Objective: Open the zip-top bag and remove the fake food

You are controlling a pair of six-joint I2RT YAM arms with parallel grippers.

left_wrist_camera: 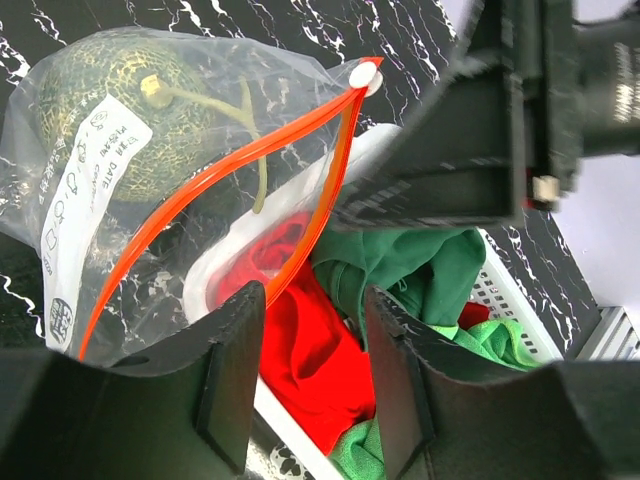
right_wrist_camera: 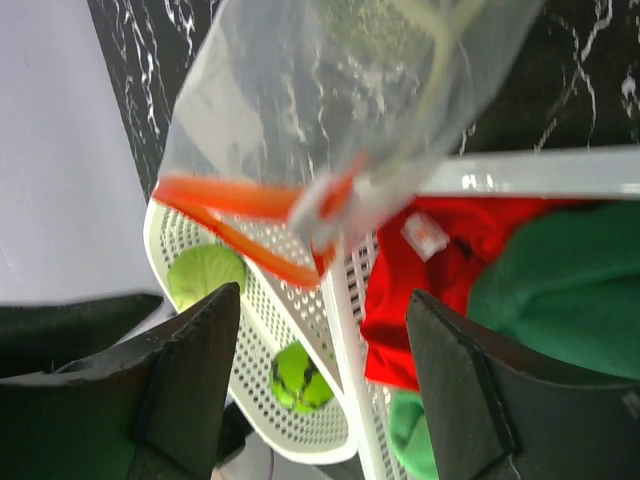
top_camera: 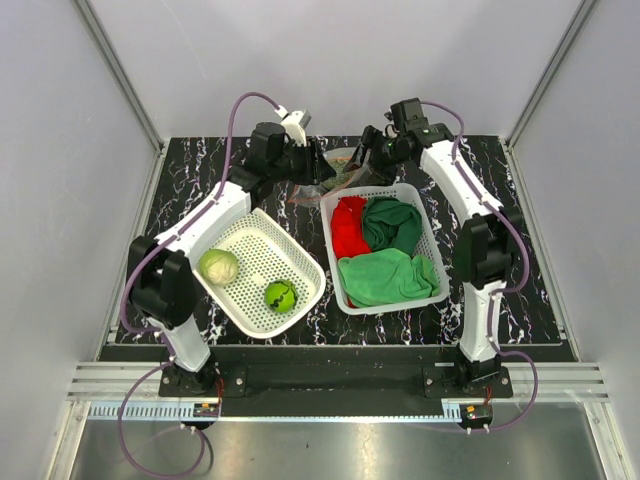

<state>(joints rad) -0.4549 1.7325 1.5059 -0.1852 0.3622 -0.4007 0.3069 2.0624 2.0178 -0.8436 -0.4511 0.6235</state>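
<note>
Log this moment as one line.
zip-top bag: unzipped, netted green piece inside | left pincer: open at bag mouth | right pincer: open, holding nothing | left basket: cabbage ball, green ball

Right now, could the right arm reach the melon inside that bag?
Probably yes: the mouth of the zip-top bag gapes open just ahead of the open right gripper, and the fake melon sits inside.
</note>
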